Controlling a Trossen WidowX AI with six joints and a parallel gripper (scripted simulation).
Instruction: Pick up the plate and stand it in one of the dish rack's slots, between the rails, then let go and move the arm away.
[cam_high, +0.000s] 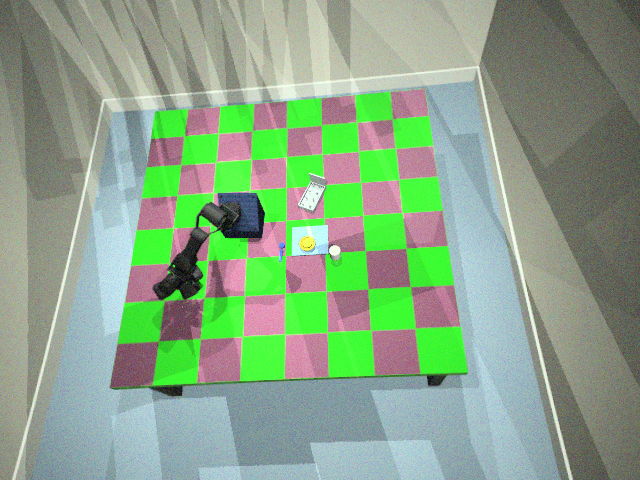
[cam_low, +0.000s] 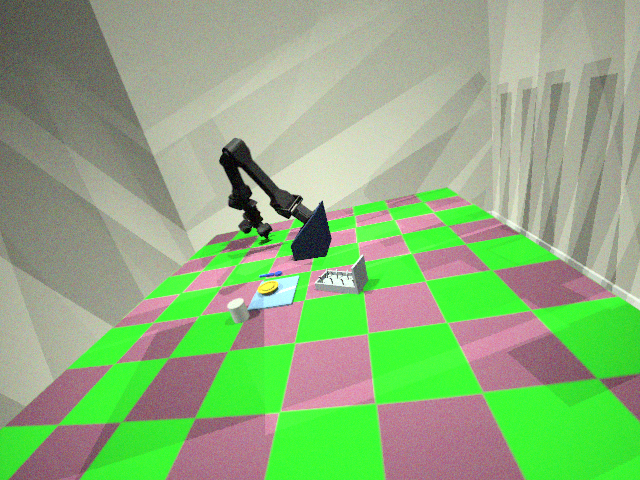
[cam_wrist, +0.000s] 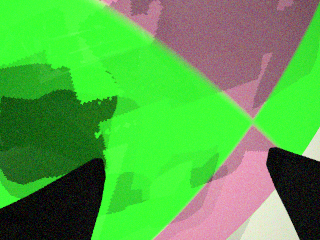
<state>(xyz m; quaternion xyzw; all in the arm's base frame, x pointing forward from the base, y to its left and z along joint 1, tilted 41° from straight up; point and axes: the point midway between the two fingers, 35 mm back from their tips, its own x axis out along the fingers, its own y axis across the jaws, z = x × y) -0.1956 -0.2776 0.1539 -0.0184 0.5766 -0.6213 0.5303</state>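
Note:
The yellow round plate lies flat on a light blue mat near the table's middle. The white dish rack stands beyond the mat in the top view, with small rails in its tray and a raised panel at one end. My gripper is open and empty, above the table's left part in the top view, far from plate and rack. The wrist view shows only table and a bit of pale background between the black fingers.
A dark blue wedge-shaped block stands at the arm's base, left of the rack in the top view. A small blue spoon-like thing lies left of the mat there, and a white cylinder stands at its right.

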